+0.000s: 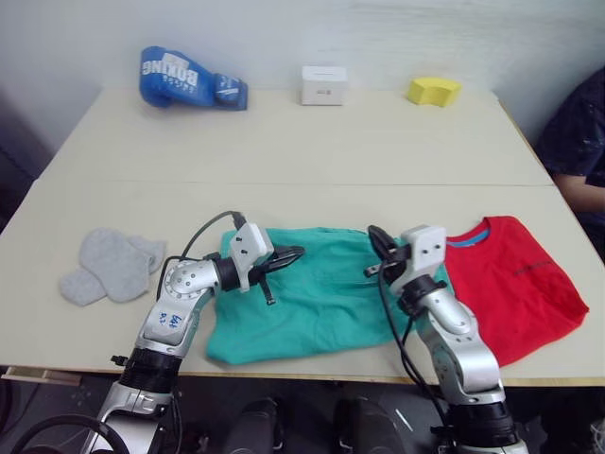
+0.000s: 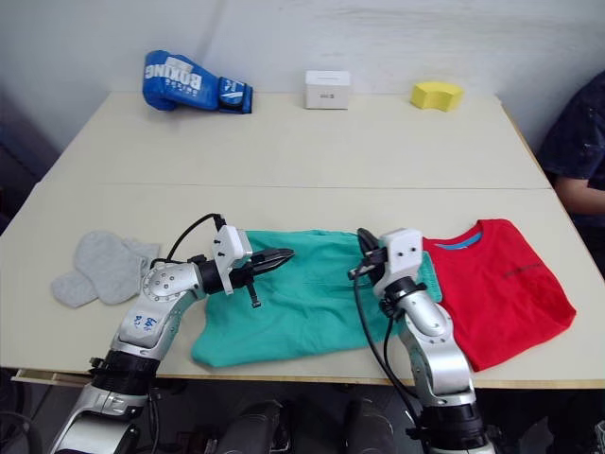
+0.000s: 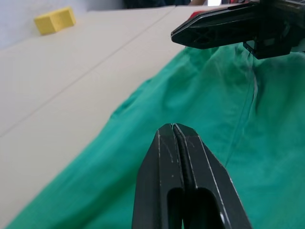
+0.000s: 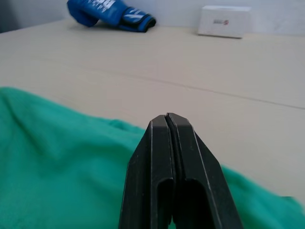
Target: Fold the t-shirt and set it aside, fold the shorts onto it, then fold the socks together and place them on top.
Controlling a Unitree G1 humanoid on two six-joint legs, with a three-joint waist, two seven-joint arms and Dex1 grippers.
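The teal-green shorts (image 1: 312, 303) lie spread flat at the table's near middle. To their right the folded red t-shirt (image 1: 515, 284) rests with its blue collar band showing, the shorts' right edge touching it. Two light grey socks (image 1: 109, 265) lie at the near left. My left gripper (image 1: 295, 253) hovers shut and empty just above the shorts' left half, pointing right. My right gripper (image 1: 375, 238) hangs shut and empty over the shorts' upper right edge. In the left wrist view my shut fingertips (image 3: 174, 128) point at the shorts (image 3: 200, 119), with the right gripper (image 3: 176, 36) beyond.
A blue boxing glove (image 1: 189, 78), a white box (image 1: 323, 84) and a yellow sponge (image 1: 434, 91) line the table's far edge. A person's dark sleeve and arm (image 1: 579, 151) show at the right side. Bare tabletop (image 1: 302, 151) stretches behind the garments.
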